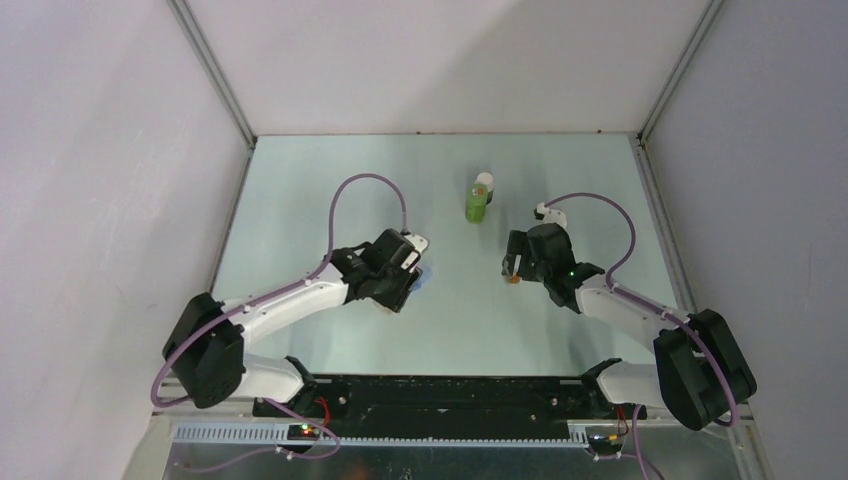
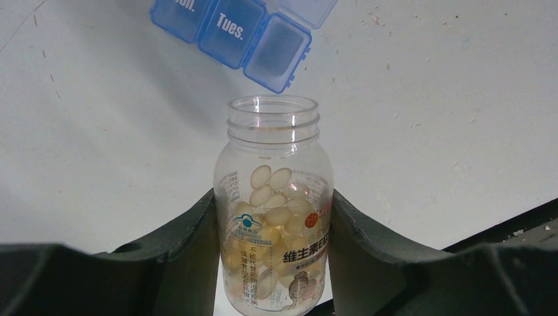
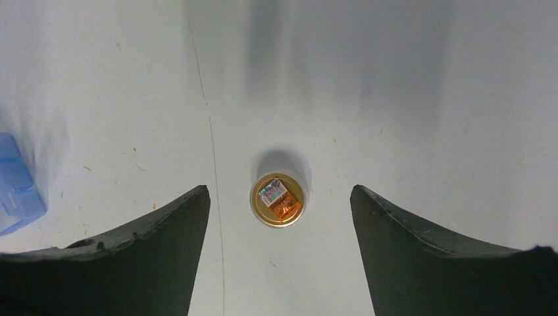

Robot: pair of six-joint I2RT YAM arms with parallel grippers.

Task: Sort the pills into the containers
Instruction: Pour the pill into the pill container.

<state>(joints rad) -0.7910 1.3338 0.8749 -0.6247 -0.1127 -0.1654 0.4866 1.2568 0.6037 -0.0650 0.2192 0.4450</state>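
In the left wrist view my left gripper (image 2: 273,197) is shut on a clear pill bottle (image 2: 273,224). The bottle has no cap and holds many pale yellow softgel pills (image 2: 270,197). Its mouth points toward a blue weekly pill organizer (image 2: 243,33) with one lid open, lying just beyond it on the table. My right gripper (image 3: 279,191) is open above a round gold bottle cap (image 3: 277,199) that lies flat on the table between the fingers, touching neither. From above, the left gripper (image 1: 400,285) sits left of centre and the right gripper (image 1: 512,265) right of centre, over the cap (image 1: 512,280).
A green bottle (image 1: 477,203) and a dark one with a white cap stand upright at the back of the table between the two arms. The corner of the blue organizer (image 3: 16,194) shows at the left edge of the right wrist view. White walls enclose the table on three sides.
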